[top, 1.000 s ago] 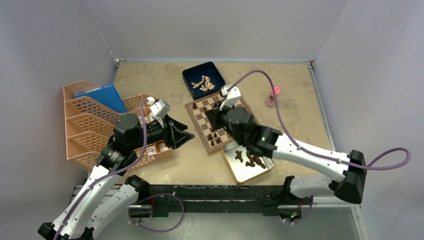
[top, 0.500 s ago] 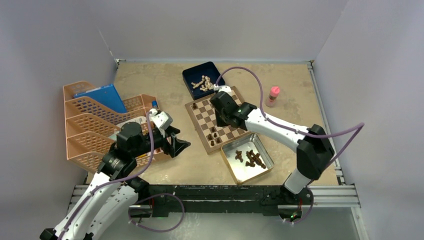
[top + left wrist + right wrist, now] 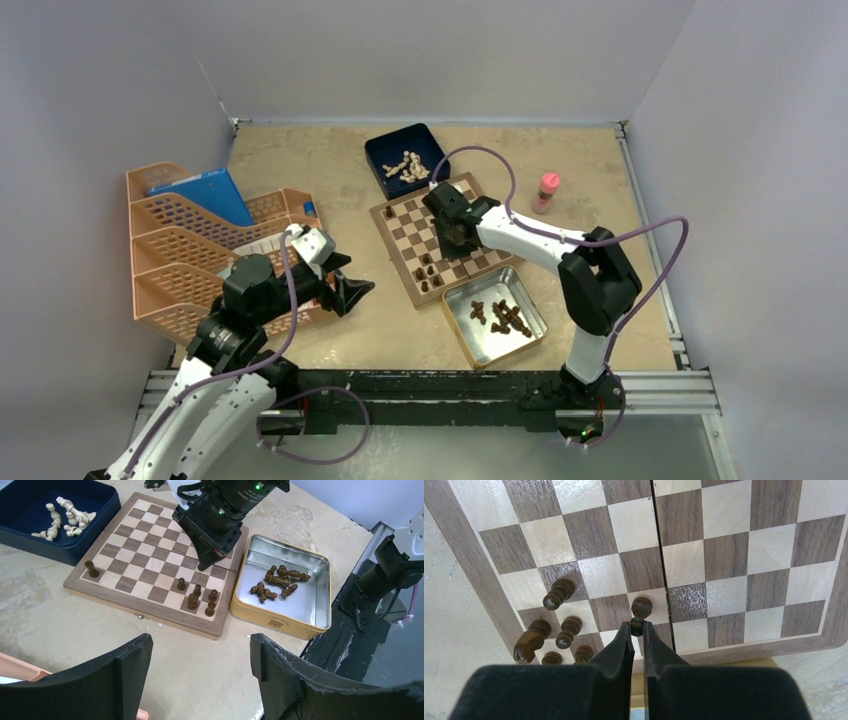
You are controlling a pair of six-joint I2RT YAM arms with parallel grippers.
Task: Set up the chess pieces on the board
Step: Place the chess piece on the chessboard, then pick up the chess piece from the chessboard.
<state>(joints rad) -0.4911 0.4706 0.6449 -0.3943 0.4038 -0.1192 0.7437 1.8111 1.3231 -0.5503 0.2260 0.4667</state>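
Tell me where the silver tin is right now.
In the top view the silver tin sits right of centre toward the near edge, close against the near-right side of the board, with loose dark chess pieces lying in it.

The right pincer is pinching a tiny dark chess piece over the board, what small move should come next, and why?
Probably ease the right pincer straight down before opening. It is shut on the tiny dark brown wooden chess piece, over a light square of the tan-and-brown wooden chessboard beside its centre seam, and I cannot tell whether the base touches.
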